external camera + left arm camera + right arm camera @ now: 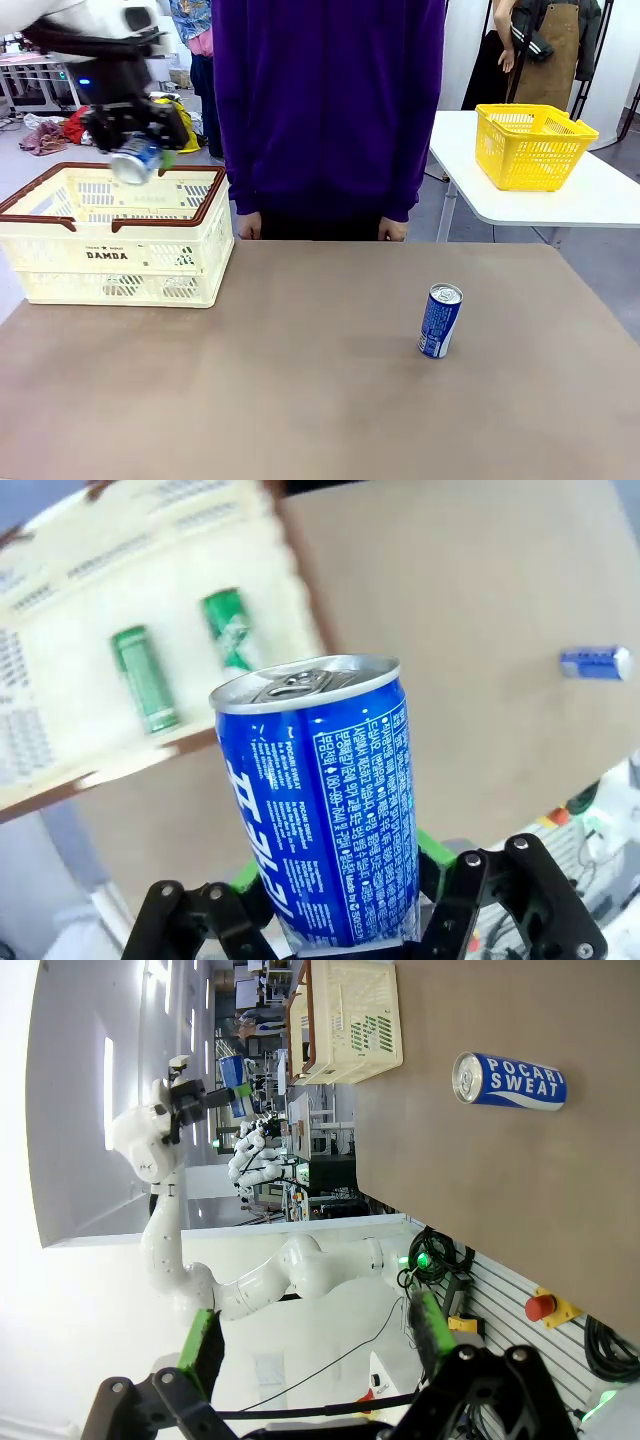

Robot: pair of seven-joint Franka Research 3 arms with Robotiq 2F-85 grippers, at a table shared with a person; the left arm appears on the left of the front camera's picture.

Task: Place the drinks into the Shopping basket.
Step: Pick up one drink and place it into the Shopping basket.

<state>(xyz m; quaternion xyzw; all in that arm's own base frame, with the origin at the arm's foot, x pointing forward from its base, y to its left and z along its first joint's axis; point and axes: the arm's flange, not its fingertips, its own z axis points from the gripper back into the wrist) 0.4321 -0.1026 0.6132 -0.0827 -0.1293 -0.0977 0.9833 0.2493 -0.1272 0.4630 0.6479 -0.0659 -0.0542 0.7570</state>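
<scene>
Blue can, slim metal with silver ends, shut in the left claw: the green pads pinch its lower wall from two sides in the left wrist view, pull-tab end pointing away from the claw. It hangs above the basket, which stands at the table's far left corner; it is not yet inside. Two green cans lie on the basket floor, side by side and apart. A second blue can stands upright on the table, right of the middle, well apart from the basket. Handling, judged: light to moderate in weight, more if full; the wall is thin, stiff under a light squeeze but liable to dent under a hard one; the painted skin is smooth and rather slippery; it rolls once laid on its side. Best hold, judged: across the mid-body, pads on opposite sides, not on the rims. Left arm: enters from the far left and reaches over the basket, wrist bent down, claw tilted so the can leans with its silver end toward the near edge. Right claw: fingers spread wide and holding nothing, high beside the table's right edge, looking across at the second blue can.
</scene>
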